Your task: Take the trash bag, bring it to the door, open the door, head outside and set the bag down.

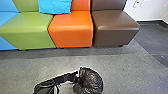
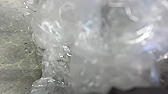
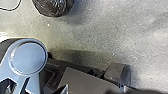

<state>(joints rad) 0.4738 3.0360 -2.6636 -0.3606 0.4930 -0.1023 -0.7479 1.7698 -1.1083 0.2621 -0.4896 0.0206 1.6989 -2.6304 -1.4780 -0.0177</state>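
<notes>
Trash bag at the left claw's tip

The trash bag (image 1: 90, 81) meets the end of the left gripper (image 1: 77, 75); whether the claw is spread or pinching, I cannot tell. Dark, shiny and crumpled, the bag bulges roundly away from the claw, its long axis unclear. Faint lettering on the robot's dark base (image 3: 56, 65) is illegible. Beyond stand green (image 1: 28, 32), orange (image 1: 71, 32) and brown seats (image 1: 112, 32).

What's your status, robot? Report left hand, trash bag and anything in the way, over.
Left hand at the dark trash bag, grip unclear. Row of coloured seats ahead, likely blocking straight travel. Over.
</notes>
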